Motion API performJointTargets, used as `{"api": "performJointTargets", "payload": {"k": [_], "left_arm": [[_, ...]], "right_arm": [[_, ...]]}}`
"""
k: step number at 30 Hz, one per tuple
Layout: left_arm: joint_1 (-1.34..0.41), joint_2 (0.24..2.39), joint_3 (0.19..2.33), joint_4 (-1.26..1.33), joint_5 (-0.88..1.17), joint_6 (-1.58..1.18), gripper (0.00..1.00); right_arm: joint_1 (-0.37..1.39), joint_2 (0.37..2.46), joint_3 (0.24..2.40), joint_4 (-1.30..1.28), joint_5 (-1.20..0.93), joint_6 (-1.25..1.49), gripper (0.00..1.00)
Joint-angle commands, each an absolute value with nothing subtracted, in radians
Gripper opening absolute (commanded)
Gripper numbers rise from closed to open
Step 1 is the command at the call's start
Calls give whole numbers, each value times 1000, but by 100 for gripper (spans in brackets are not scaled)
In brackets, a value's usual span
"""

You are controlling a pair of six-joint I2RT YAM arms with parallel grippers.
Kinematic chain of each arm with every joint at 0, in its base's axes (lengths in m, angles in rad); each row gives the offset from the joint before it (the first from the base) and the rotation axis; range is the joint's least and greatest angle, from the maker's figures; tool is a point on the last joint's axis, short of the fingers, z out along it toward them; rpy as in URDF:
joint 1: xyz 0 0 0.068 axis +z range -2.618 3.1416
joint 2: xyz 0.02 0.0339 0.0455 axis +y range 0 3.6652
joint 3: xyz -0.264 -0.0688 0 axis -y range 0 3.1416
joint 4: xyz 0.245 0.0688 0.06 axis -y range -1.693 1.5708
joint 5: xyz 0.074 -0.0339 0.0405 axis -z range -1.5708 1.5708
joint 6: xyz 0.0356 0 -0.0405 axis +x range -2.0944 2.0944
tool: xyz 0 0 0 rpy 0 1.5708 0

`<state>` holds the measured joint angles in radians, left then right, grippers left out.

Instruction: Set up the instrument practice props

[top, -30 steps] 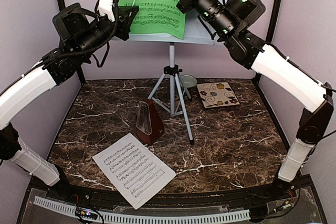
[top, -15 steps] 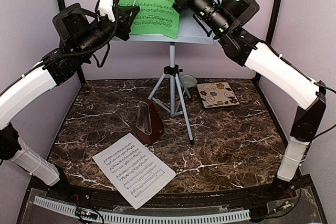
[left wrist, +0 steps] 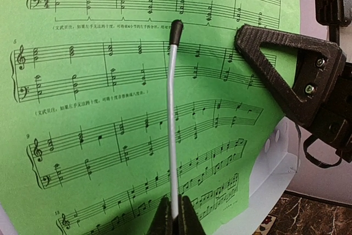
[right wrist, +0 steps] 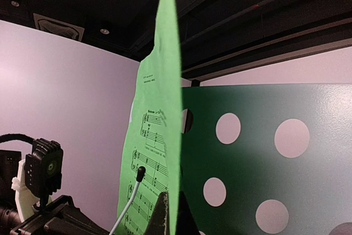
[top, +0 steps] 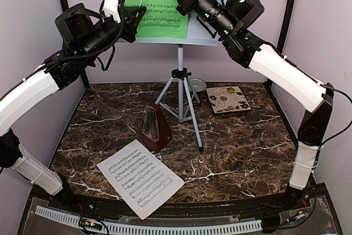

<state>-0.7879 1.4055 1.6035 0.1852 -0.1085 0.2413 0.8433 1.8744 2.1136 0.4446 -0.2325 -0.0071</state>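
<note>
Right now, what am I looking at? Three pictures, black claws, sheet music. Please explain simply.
Two robot arms are bolted to the near edge of a marble table, each ending in a two-finger gripper. The wide picture is taken from above and behind them; the other two are from cameras on the wrists. On the table stand a tripod music stand and a metronome; a white music sheet, a small bowl and a flowered tile lie there. The left gripper is shut on a thin white rod in front of the green music sheet; the right gripper pinches that sheet's edge.

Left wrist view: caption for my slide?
Left fingers pinch a white black-tipped wire over the green music sheet; right fingers clamp its edge.
</note>
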Motion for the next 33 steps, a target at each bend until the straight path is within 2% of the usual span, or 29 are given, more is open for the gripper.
{"api": "performJointTargets", "payload": {"k": [1, 27, 33], "left_arm": [[-793, 1374, 1597, 229, -74, 233, 0], [-793, 1373, 1583, 259, -61, 236, 1], [-793, 1367, 1576, 260, -63, 241, 24]], "right_arm": [[836, 1884, 2151, 496, -252, 27, 0], [835, 1930, 2196, 476, -306, 11, 0], [835, 1933, 2196, 482, -300, 14, 0]]}}
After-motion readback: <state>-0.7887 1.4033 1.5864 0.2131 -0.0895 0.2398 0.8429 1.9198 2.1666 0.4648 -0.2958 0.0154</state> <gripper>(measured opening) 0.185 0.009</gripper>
